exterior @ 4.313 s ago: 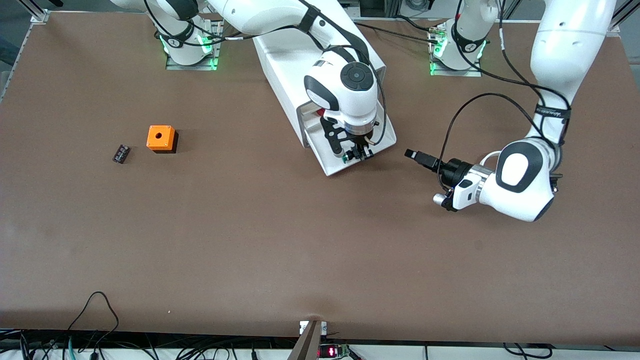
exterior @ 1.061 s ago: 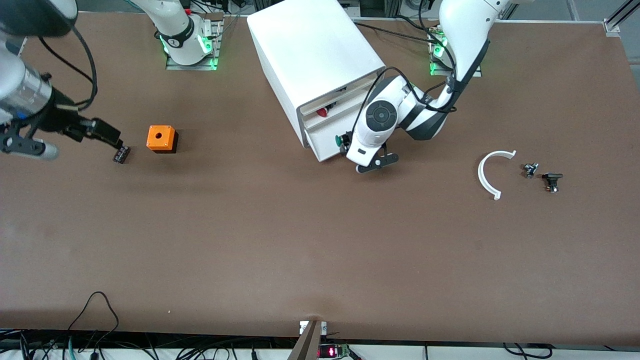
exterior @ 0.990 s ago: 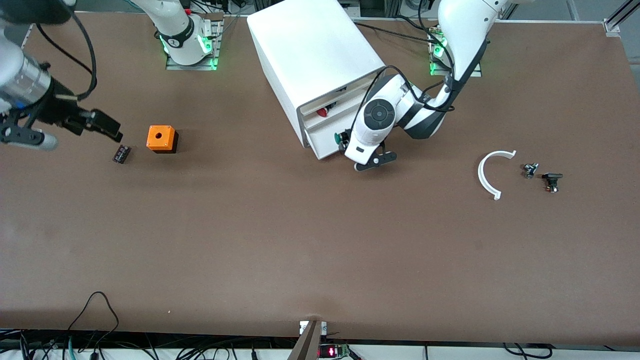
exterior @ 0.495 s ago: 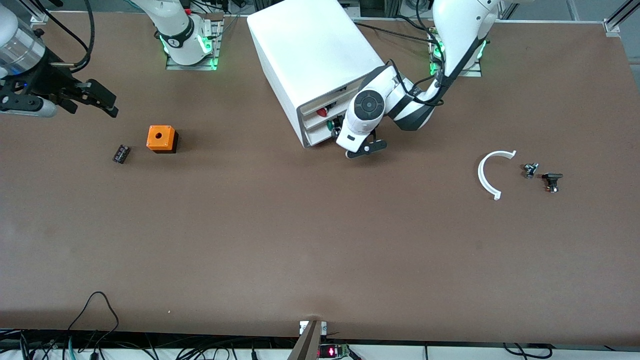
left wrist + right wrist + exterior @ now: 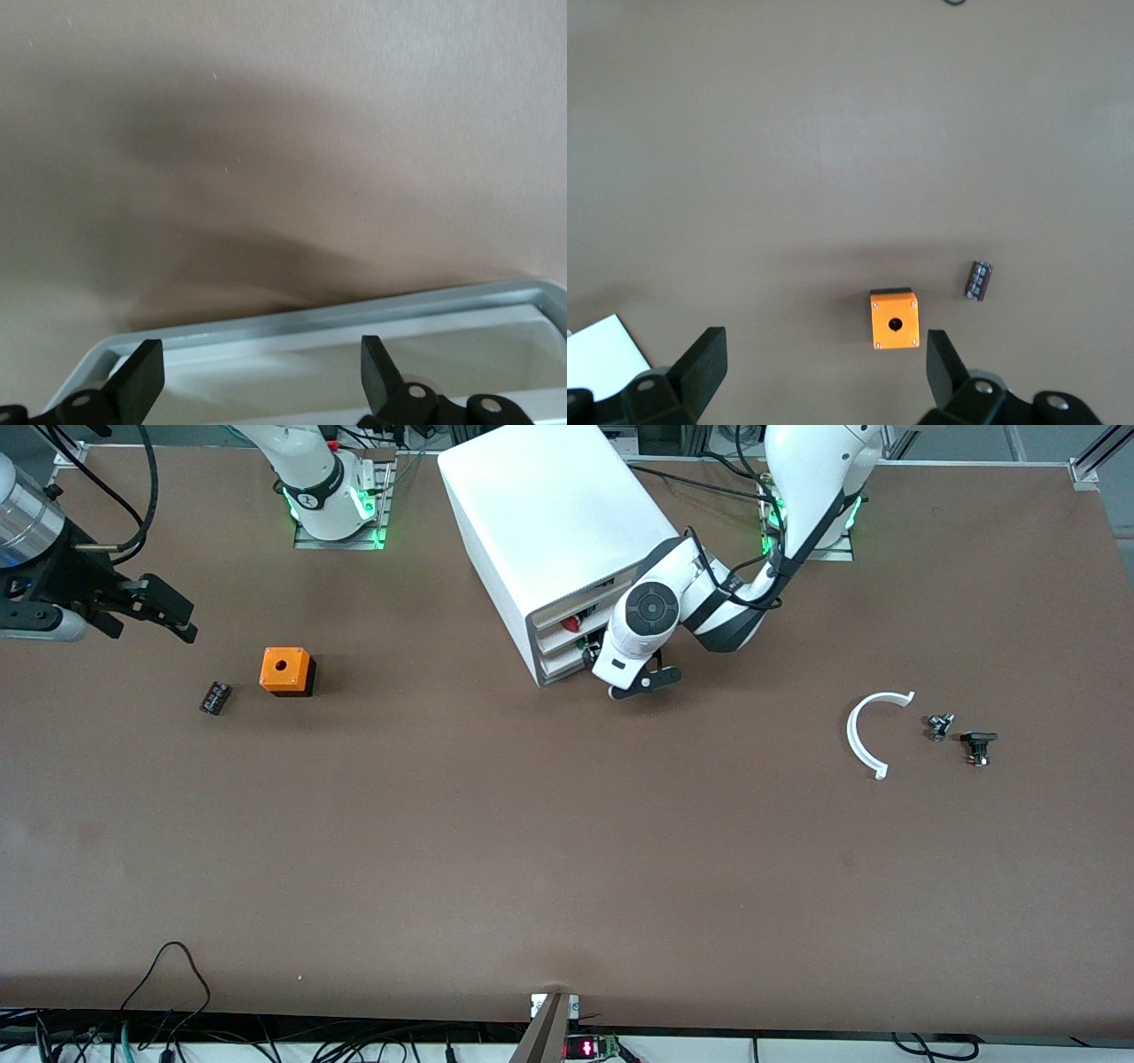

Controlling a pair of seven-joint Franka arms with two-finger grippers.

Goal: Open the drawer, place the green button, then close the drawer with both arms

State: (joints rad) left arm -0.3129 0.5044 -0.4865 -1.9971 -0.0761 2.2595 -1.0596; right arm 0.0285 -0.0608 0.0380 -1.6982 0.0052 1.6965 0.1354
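The left arm reaches down from its base, elbow bent, and its wrist turns toward the cabinet front. The left gripper is low there, fingers spread apart. The right gripper hangs over the table at the right arm's end, fingers spread apart, holding nothing.

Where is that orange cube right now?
The orange cube sits on the table toward the right arm's end, beside a small black part.

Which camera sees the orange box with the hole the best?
The right wrist view. It looks straight down on the orange box, showing its hole and corner screws between the open right gripper fingers. The front view shows the box smaller, on the table. The left wrist view doesn't show it.
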